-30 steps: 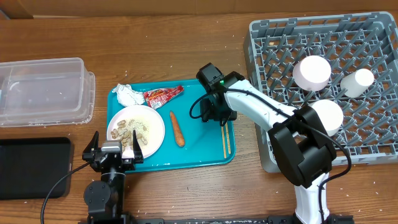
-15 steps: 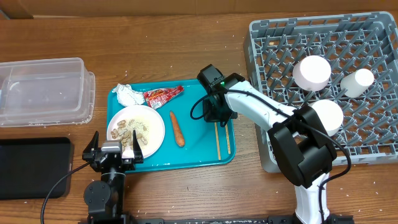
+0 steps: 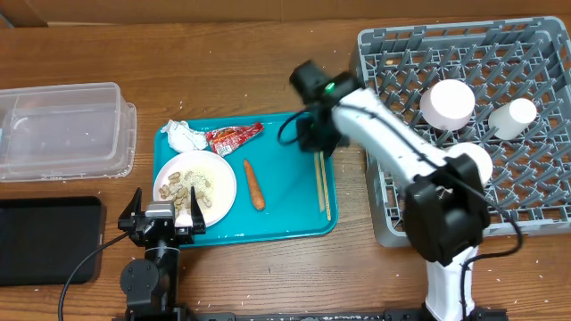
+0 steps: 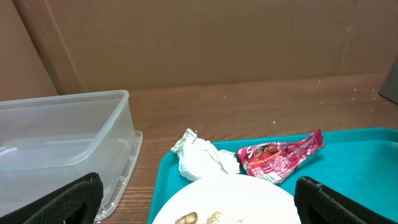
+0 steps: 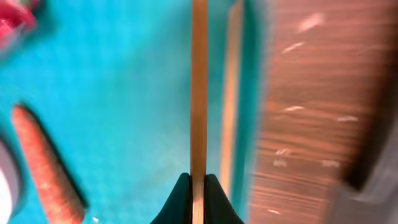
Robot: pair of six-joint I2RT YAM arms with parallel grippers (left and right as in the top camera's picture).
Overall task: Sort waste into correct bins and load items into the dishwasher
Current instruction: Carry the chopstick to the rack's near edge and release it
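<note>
My right gripper is shut on one wooden chopstick, held above the teal tray. The other chopstick lies along the tray's right rim. From overhead the right gripper hovers over the tray's far right corner. On the tray lie a crumpled napkin, a red wrapper, a carrot stick and a white plate carrying beige scraps. My left gripper stands open at the plate's near edge, holding nothing.
The grey dish rack at the right holds two upturned white bowls and a cup. A clear plastic tub sits at the far left, and a black tray lies in front of it.
The right gripper closed on a chopstick, then rose and shifted toward the tray's far right corner with it. The left arm stayed still.
</note>
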